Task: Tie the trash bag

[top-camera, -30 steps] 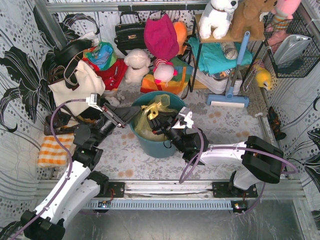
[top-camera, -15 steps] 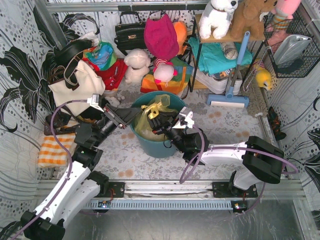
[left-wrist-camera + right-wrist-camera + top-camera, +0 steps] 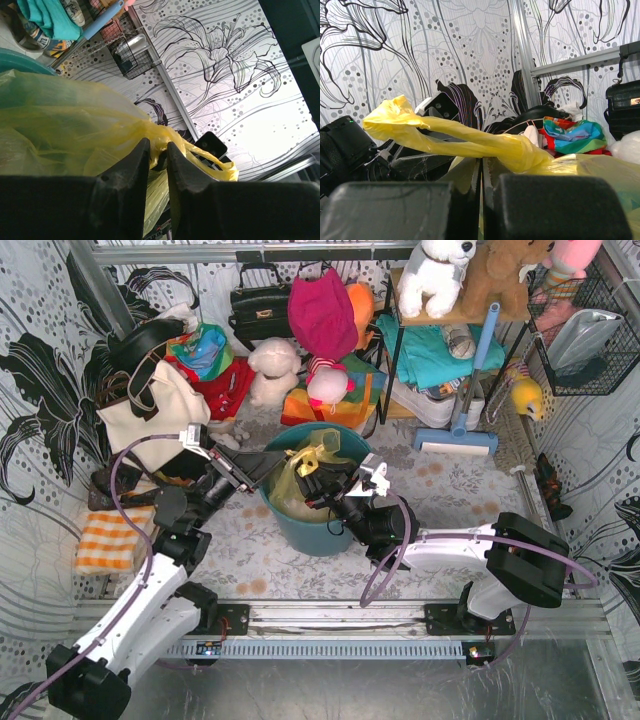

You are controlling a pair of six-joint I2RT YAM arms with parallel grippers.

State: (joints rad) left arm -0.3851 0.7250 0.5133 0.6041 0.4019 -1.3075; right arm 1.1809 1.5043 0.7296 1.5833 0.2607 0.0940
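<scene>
Checked left gripper (image 3: pixel 157 145) first: jaws almost together, only a narrow slit between them. Yellow film of the trash bag (image 3: pixel 287 492) in that slit and bunched over the fingertips (image 3: pixel 132 167). Can't tell whether truly pinched or just threaded through.

Then right gripper (image 3: pixel 481 167): jaws together, hairline seam only. Twisted yellow strand (image 3: pixel 510 150) lying straight across just above the tips, touching or nearly so. Can't tell if any film is caught in the seam.

Bag location: inside the teal bin (image 3: pixel 322 535), body bulging to the rim, floppy top ends sticking up over the bin's middle. Both grippers over the bin's mouth, left one reaching in from the bin's left side, right one from its near-right side, tips close together at the bag top.

View differences:
- Top only: whole bin, both arms, cream tote bag (image 3: pixel 150 415) well left of and behind the bin, orange checked cloth (image 3: pixel 105 540) left of the bin.
- Left wrist only: the slit with film in it; strand running past the tips to a black block (image 3: pixel 211 145), loose yellow tail (image 3: pixel 222 172) just beside it; wire basket (image 3: pixel 131 57) on the patterned wall beyond the bin.
- Right wrist only: strand doubled, two runs side by side ending in a crumpled knob (image 3: pixel 390 112); black handbag (image 3: pixel 622 102) and multicolour cloth (image 3: pixel 570 135) beyond the bin.
</scene>
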